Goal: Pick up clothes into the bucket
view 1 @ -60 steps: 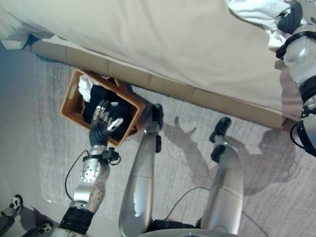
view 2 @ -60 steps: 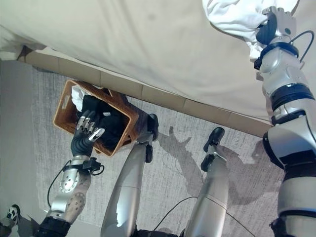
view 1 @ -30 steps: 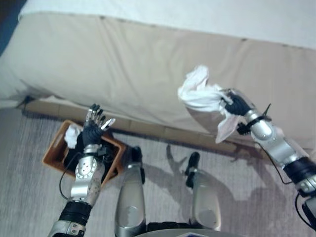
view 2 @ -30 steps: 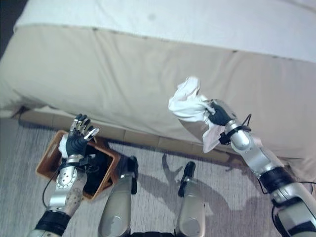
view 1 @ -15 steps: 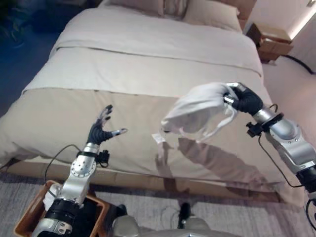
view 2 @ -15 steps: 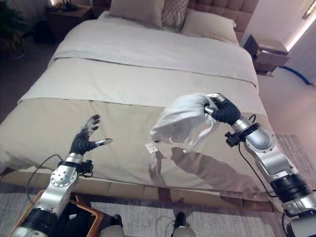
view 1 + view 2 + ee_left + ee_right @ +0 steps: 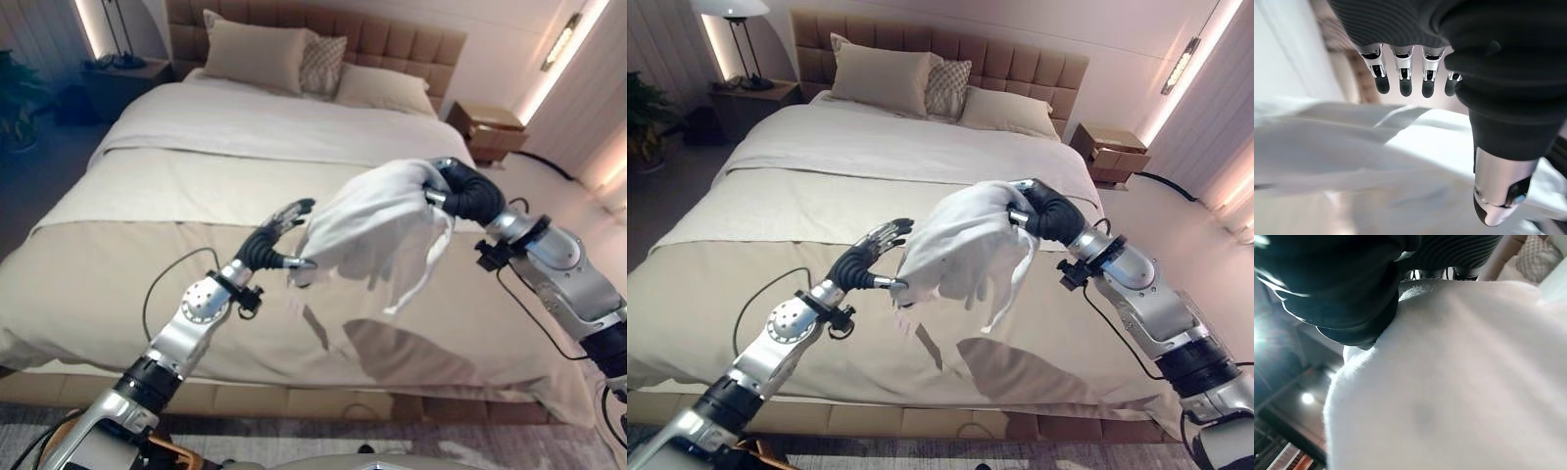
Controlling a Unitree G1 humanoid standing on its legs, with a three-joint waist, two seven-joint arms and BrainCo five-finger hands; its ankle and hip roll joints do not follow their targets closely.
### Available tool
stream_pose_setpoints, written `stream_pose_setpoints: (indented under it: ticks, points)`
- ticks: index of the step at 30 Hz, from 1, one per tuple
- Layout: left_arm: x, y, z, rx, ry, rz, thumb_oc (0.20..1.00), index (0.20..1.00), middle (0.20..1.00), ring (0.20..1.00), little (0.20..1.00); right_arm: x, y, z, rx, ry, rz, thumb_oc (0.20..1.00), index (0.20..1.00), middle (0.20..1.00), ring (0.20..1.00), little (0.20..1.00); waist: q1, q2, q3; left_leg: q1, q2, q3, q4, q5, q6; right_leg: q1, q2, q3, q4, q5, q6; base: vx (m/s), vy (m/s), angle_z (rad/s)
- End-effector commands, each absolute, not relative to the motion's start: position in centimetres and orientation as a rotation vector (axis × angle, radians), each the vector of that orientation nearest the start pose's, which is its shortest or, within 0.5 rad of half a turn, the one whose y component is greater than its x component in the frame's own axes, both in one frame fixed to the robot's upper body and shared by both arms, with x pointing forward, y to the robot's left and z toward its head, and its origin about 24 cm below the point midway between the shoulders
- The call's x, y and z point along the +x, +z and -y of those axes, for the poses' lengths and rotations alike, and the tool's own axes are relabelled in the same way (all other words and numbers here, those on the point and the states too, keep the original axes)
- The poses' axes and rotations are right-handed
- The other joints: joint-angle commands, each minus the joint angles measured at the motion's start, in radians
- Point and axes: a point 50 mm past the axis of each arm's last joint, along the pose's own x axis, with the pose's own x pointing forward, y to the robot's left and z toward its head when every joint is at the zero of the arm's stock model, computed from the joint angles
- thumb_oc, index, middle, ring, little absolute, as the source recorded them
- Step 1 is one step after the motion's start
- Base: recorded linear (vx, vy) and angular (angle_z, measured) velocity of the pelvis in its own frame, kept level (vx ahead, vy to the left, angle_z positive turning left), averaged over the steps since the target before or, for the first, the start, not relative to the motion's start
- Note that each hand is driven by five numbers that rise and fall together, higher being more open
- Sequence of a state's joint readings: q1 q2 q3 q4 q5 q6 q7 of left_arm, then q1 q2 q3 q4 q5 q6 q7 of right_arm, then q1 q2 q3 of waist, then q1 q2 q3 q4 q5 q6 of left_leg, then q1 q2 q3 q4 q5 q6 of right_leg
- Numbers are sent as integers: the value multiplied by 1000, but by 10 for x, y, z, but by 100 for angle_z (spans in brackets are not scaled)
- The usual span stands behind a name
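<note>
While the wide bed (image 7: 823, 166) spreads out beyond, a white garment (image 7: 965, 240) hangs in mid-air over its beige cover, bunched in the curled fingers of the right hand (image 7: 1048, 212); the left hand (image 7: 862, 261) is beside it, fingers straight and holding nothing, thumb tip at the cloth's edge. Judged from this, the carry step is under way (lifting done): next, the left hand must take the garment, then bring it down to the brown bucket (image 7: 167, 452), its rim at the robot's lower left

Right hand (image 7: 468, 192) raised, fingers clenched, left hand (image 7: 263, 248) raised beside it, fingers straight
</note>
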State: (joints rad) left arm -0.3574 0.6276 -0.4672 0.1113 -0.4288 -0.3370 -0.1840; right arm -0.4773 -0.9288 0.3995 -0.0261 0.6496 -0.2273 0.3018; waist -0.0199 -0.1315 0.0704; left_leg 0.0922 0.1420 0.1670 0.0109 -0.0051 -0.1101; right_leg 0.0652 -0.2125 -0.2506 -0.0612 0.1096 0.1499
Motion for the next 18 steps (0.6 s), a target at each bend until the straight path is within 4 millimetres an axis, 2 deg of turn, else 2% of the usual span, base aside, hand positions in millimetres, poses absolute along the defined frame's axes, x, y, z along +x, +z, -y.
stream_pose_setpoints:
  ticks: [1, 3, 7, 8, 9, 10, 13, 18]
  points:
    - [301, 142, -138, 195, -697, 404, 1000, 1000, 1000, 1000, 1000, 295, 229, 165, -361, 765, 537, 200, 200, 200, 200, 200, 7, -2, -45, -56, 24, -21, 68, -14, -9, 9, -80, -47, 54, 16, 98, 0, 0, 0]
    - [309, 137, -132, 107, -751, 330, 1000, 1000, 1000, 1000, 1000, 297, 225, 156, -343, 804, 523, 200, 200, 200, 200, 200, 0, 3, -53, -48, 25, -19, 65, -12, -9, 12, -80, -45, 53, 18, 100, 0, 0, 0]
    - [315, 129, -123, 77, -741, 287, 1000, 1000, 1000, 1000, 1000, 297, 225, 146, -345, 837, 526, 200, 200, 200, 200, 200, -6, 5, -57, -42, 23, -18, 63, -11, -9, 18, -79, -42, 52, 19, 99, 0, 0, 0]
    - [316, 129, -115, 56, -745, 290, 1000, 1000, 1000, 1000, 1000, 297, 226, 142, -349, 852, 529, 200, 200, 200, 200, 200, -7, 6, -58, -41, 21, -20, 63, -11, -8, 20, -80, -41, 52, 19, 99, 0, 0, 0]
    - [316, 129, -115, 56, -745, 290, 1000, 1000, 1000, 1000, 1000, 297, 226, 142, -349, 852, 529, 200, 200, 200, 200, 200, -7, 6, -58, -41, 21, -20, 63, -11, -8, 20, -80, -41, 52, 19, 99, 0, 0, 0]
    - [315, 130, -105, -5, -767, 291, 1000, 1000, 1000, 1000, 1000, 297, 225, 139, -347, 861, 525, 200, 200, 200, 200, 200, -8, 5, -60, -39, 21, -19, 61, -11, -8, 21, -81, -44, 51, 21, 99, 0, 0, 0]
    - [313, 131, -92, -122, -794, 282, 1000, 1000, 1000, 1000, 1000, 297, 223, 135, -344, 878, 523, 200, 200, 200, 200, 200, -12, 6, -61, -36, 20, -18, 59, -11, -7, 24, -82, -44, 49, 21, 99, 0, 0, 0]
    - [308, 118, -78, -156, -876, 205, 1000, 1000, 1000, 1000, 1000, 297, 221, 130, -338, 891, 523, 200, 200, 200, 200, 200, -20, 8, -65, -35, 18, -16, 59, -13, -5, 21, -84, -41, 47, 23, 100, 0, 1, -6]
